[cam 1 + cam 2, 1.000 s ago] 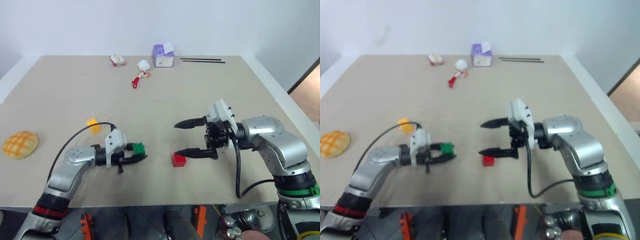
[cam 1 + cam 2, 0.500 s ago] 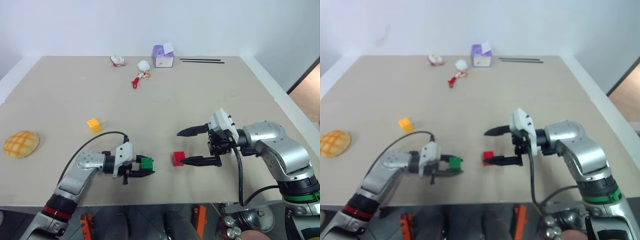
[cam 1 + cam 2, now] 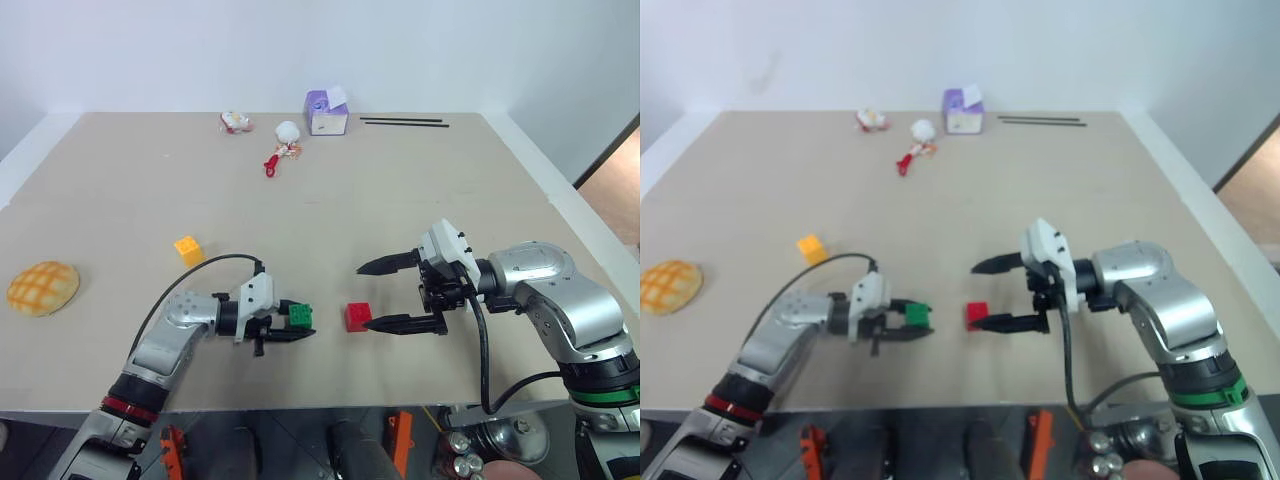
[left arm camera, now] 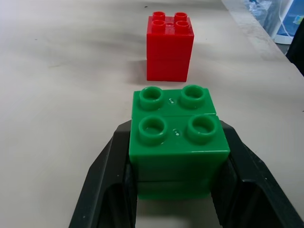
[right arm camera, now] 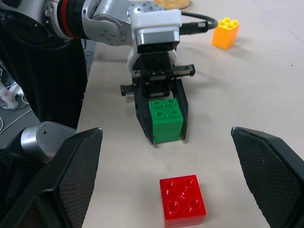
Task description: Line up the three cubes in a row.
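My left gripper (image 3: 303,327) is shut on the green cube (image 3: 298,316), its fingers (image 4: 102,185) pressing both sides, low over the table. The red cube (image 3: 357,316) stands on the table a short gap to the right of the green one, also seen straight ahead as red cube (image 4: 170,47) in the left wrist view. My right gripper (image 3: 364,298) is open just right of the red cube, one fingertip behind it and one beside it, holding nothing. The yellow-orange cube (image 3: 187,249) sits alone farther back on the left.
A round checkered bun (image 3: 42,288) lies at the far left. Along the back edge are a purple-and-white box (image 3: 326,110), small toys (image 3: 287,130), a red item (image 3: 270,165) and thin black sticks (image 3: 405,122). The table's front edge (image 3: 320,405) is close to both arms.
The left gripper has carried the green cube to the right, closing the gap to the red cube. The right gripper has moved slightly toward the front and down and stays open. The whole picture stayed steady.
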